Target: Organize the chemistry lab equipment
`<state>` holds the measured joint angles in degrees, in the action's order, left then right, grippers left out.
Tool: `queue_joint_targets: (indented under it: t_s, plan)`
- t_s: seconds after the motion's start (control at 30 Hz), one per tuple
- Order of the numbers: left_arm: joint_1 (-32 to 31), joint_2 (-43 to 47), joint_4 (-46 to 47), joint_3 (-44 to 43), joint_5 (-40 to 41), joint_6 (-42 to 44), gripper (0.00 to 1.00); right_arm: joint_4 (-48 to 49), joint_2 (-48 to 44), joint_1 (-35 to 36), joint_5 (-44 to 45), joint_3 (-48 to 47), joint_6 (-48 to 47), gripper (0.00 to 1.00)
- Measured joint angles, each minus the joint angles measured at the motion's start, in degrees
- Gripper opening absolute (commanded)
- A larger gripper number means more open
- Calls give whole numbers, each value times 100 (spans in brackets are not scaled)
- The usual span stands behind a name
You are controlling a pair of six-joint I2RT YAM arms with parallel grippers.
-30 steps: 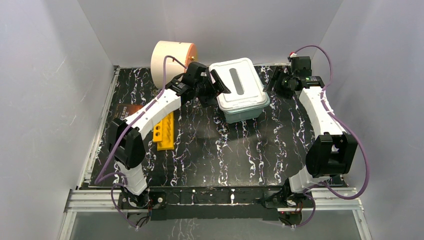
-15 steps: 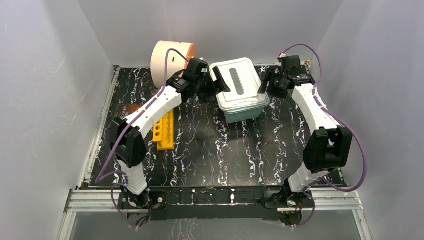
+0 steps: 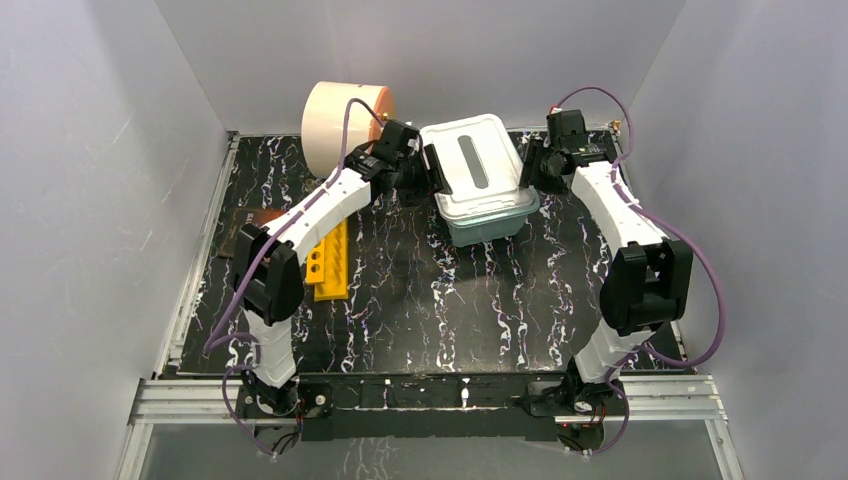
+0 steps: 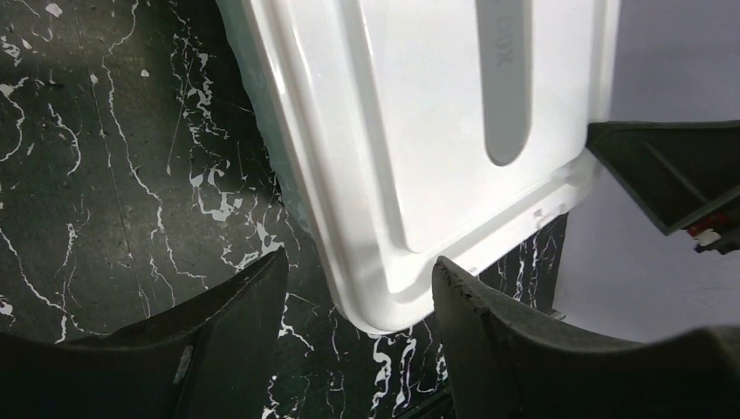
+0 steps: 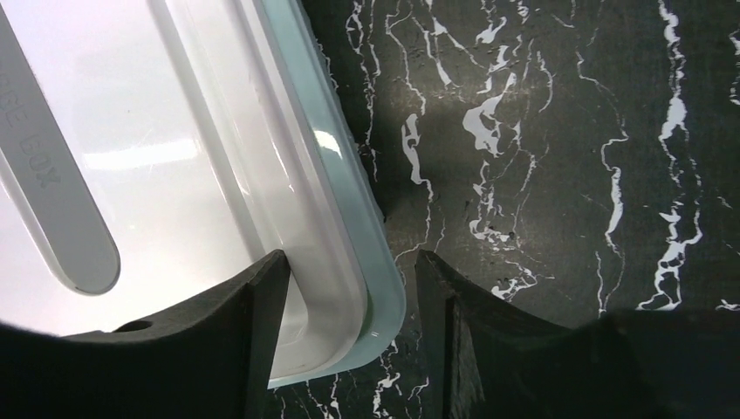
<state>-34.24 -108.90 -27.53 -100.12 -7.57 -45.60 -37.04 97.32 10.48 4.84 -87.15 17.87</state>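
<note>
Storage box (image 3: 478,180): between both grippers, contents hidden under its white lid (image 4: 419,131).
Yellow tube rack (image 3: 330,262): in front and to the left of left gripper, partly under left arm (image 3: 320,205).
Left gripper (image 4: 359,262): wide apart, straddling lid corner, empty.
Right gripper (image 5: 349,262): wide apart astride box rim, empty.

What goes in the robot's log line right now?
left tool: open, straddling lid corner | right tool: open, straddling lid rim | lid: on box | yellow rack: on table

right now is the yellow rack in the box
No, the rack lies on the table, well apart from the lidded box.
</note>
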Motion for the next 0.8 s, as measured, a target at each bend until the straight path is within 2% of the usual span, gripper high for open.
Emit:
queue_joint_targets:
  t_s: [0.33,0.6,0.8]
  plan:
    - [0,-376,2,-17,-393,107,60,-63,-157,11,555,111,-4,56]
    - [0,-417,0,-50,-481,114,43,-11,-186,9,476,267,-7,48]
    - [0,-417,-20,-48,-352,105,41,70,-201,-11,271,323,-35,48]
